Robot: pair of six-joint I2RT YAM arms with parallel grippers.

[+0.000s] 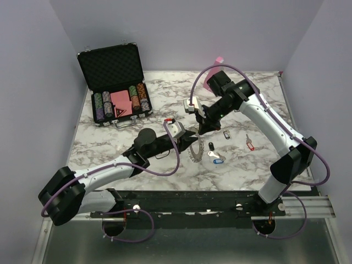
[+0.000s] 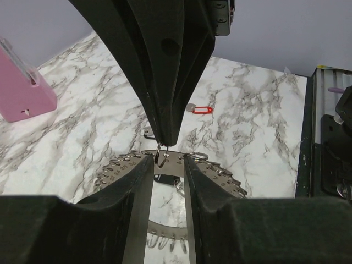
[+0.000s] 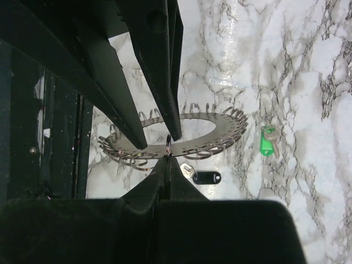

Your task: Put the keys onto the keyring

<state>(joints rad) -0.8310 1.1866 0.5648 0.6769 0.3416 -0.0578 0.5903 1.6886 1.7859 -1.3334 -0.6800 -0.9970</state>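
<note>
Above the marble tabletop (image 1: 165,96), right gripper (image 3: 166,160) is pinched shut on a small wire loop (image 3: 168,146) at the rim of the keyring (image 3: 204,144). The left gripper (image 2: 168,160) straddles the band, fingers slightly apart (grip unclear to us). We see the green key (image 3: 268,144), black key (image 3: 206,177) and red key (image 2: 202,110) loose nearby.

We see the left arm (image 1: 104,173) lying low, running from the lower left of the top view toward the centre, nearly outstretched. Right arm (image 1: 275,124) rises from the lower right, folds at the elbow near the right edge, reaches up-left, then the wrist bends down to the centre. The two grippers sit tip to tip there. Left gripper (image 2: 168,173): fingers partly apart, straddling the keyring (image 2: 220,179) rim. Right gripper (image 3: 166,165): fingers pressed together, pinching a small loop (image 3: 168,146).
</note>
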